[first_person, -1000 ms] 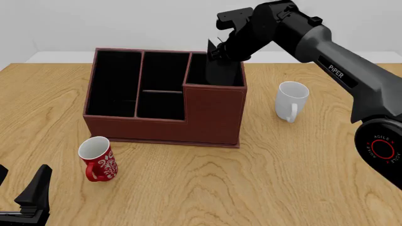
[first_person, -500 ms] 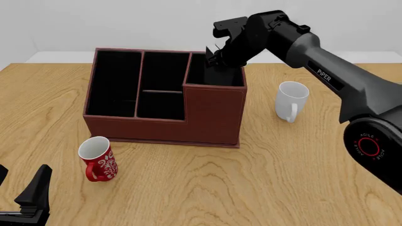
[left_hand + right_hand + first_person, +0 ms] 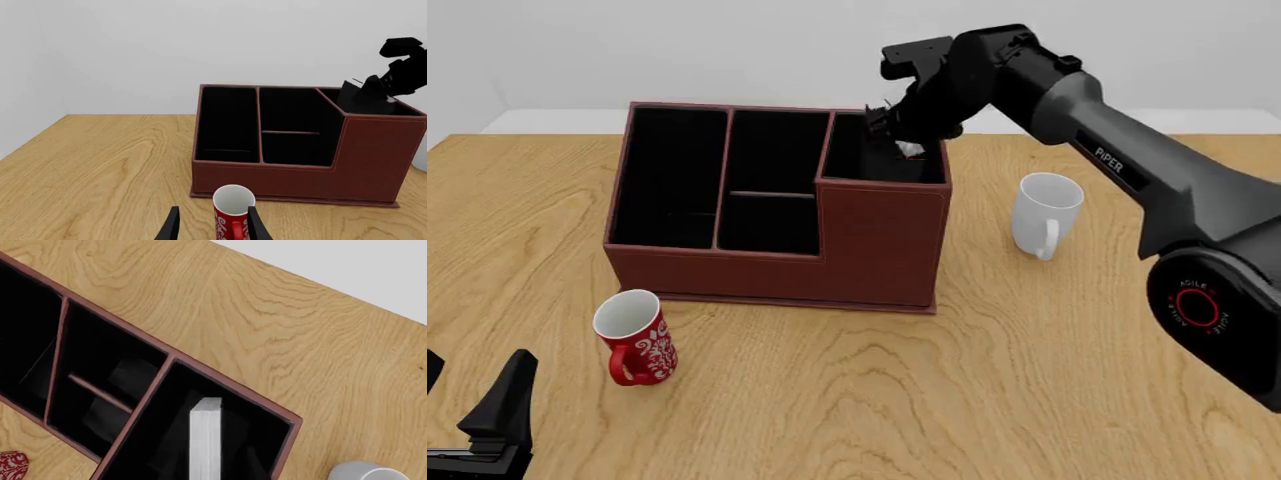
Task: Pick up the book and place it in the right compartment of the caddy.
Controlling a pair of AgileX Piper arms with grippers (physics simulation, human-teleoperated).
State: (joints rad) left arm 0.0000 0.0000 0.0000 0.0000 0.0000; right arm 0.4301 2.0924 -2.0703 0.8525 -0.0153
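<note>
The black book stands inside the right compartment of the reddish-brown caddy. A sliver of its white page edge shows in the front view. The right wrist view looks straight down on that page edge, between the black-lined walls. In the left wrist view the book's black top leans out above the rim. My right gripper hovers just above it; its jaws stand apart on either side of the book. My left gripper is open and empty at the near left edge.
A red patterned mug stands in front of the caddy's left end, close ahead of my left gripper's fingers. A white mug stands right of the caddy. The caddy's long narrow section and two small middle sections hold nothing.
The book has sunk and tipped in the right compartment, so its white page edge now shows. The right arm has barely shifted. The left arm has not moved.
</note>
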